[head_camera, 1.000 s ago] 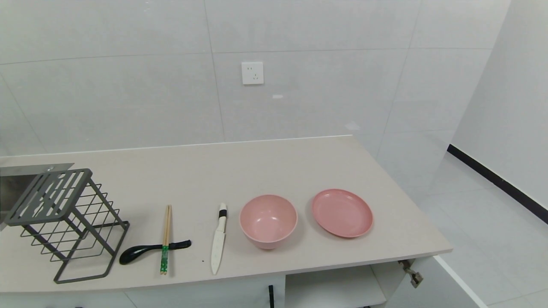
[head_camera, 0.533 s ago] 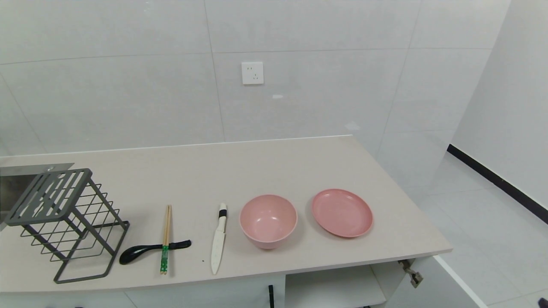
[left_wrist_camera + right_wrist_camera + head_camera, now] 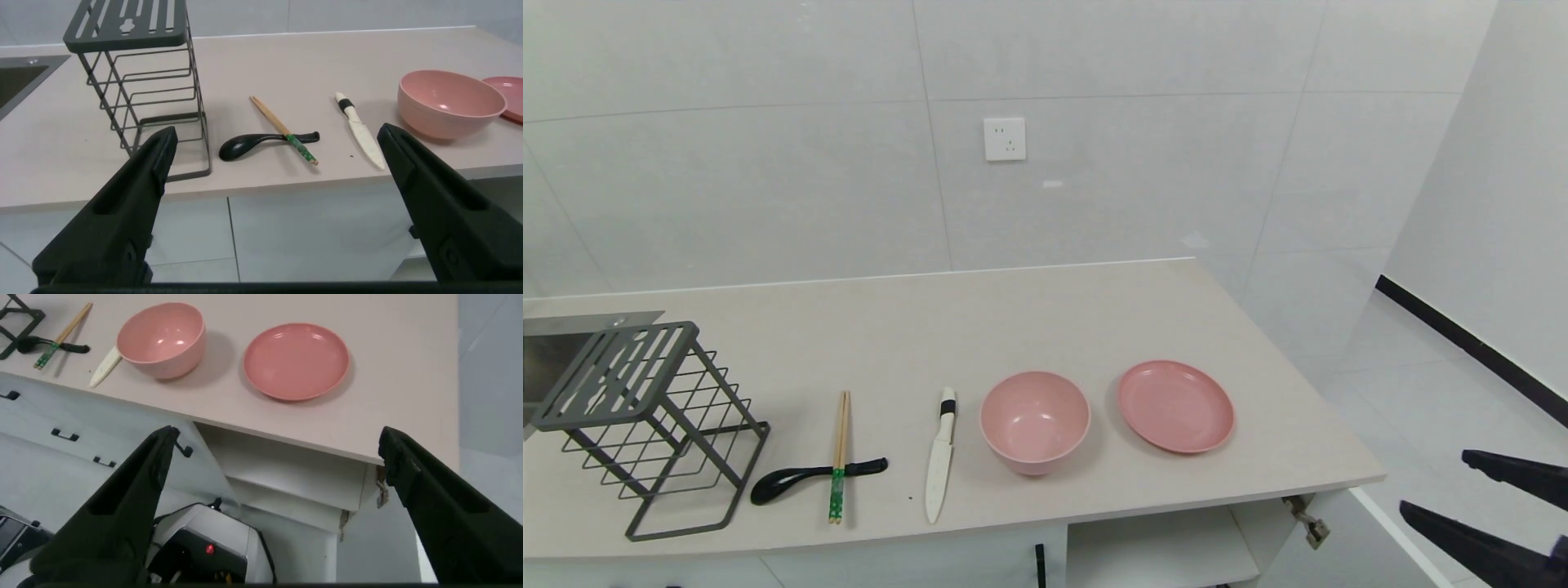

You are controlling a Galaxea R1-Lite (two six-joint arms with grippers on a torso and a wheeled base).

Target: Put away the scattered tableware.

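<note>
- The plate (image 3: 1174,406) sat on the counter (image 3: 1013,327) nearest its right end. The bowl (image 3: 1034,420) stood just left of it, the two apart.
- The knife (image 3: 940,461) lay left of the bowl, its tip toward the front edge and its handle toward the wall.
- The chopsticks (image 3: 838,453) lay across the spoon's (image 3: 800,475) handle, touching it. The spoon's head pointed at the rack (image 3: 645,425).
- The rack stood upright at the left end, beside the sink (image 3: 556,351), close to the spoon's head.
- All the tableware lay in one row near the front edge. Behind it the counter ran back to the tiled wall, which carried a socket (image 3: 1005,139).
- The left tool (image 3: 276,135) hung released, fingers wide apart, in front of the front edge and facing the spoon and chopsticks.
- The right tool (image 3: 1436,482) was released too, off the right front corner.
- Below that corner a cupboard door (image 3: 1347,539) stood open, its hinge showing and a shelf (image 3: 1160,547) inside. Open floor lay to the right.
</note>
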